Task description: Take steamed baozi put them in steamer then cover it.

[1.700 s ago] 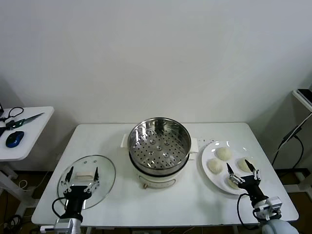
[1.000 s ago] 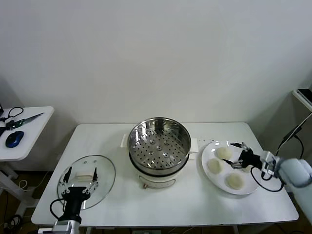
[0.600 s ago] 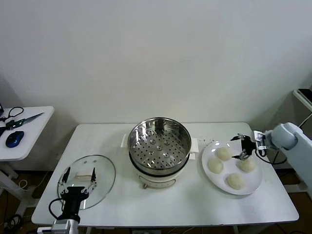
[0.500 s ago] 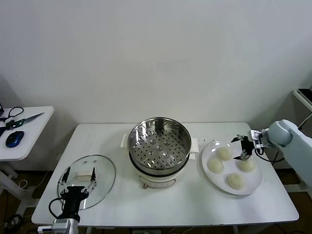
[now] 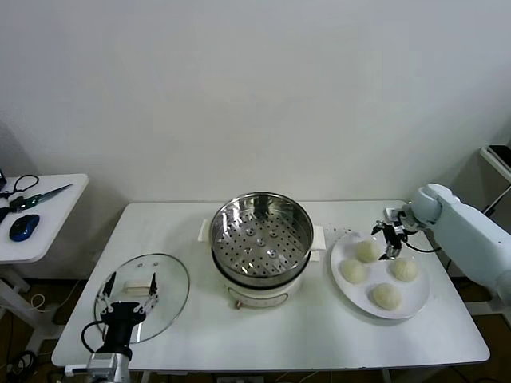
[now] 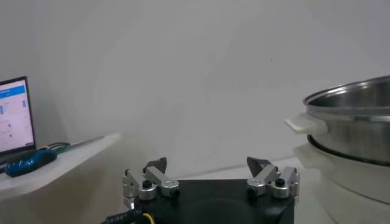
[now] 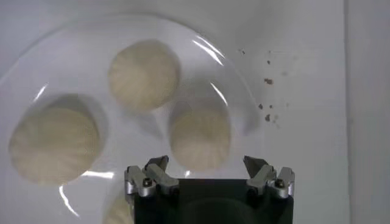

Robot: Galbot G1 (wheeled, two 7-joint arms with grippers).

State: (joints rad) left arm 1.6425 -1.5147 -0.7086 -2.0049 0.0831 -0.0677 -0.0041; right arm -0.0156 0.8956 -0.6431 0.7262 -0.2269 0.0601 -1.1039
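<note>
Right hand hangs released over the white plate near the counter's right edge, its fingers spread wide and holding nothing. That plate carries all four steamed baozi: one toward the counter's back edge, one on the side facing the steamer, one toward the right edge and one toward the front. In the right wrist view the open hand sits directly above one bun, which shows between the two fingertips, with the other buns close beside it on the plate. The steamer stands at the middle of the counter, uncovered; its perforated steel tray holds no buns. The cover lies flat near the front left corner, well apart from the steamer, handle up. The left hand waits at the front edge over the cover's near rim, fingers likewise spread and gripping nothing.
</note>
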